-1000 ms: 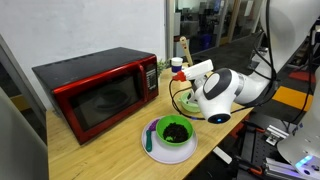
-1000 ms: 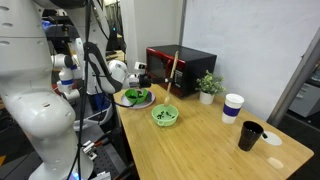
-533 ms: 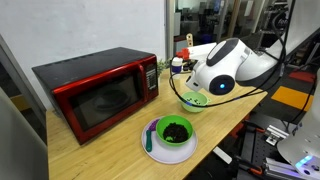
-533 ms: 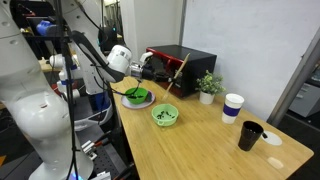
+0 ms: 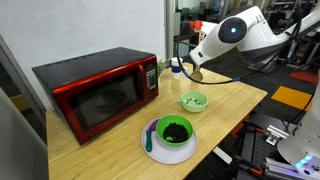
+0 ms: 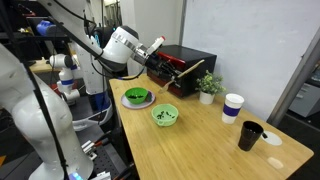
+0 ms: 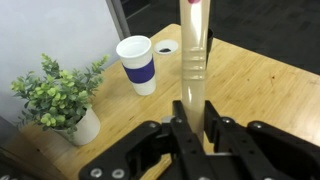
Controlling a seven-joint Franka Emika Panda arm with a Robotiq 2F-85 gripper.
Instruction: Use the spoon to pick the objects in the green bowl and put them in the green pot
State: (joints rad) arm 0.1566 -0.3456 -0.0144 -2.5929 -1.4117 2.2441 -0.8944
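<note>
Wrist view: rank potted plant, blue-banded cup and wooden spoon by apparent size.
1. potted plant
2. blue-banded cup
Unranked: the spoon. It looks long in the frame only because the gripper holds it right at the camera.

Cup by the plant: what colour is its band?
Blue, on a white cup; clearest in wrist view.
</note>
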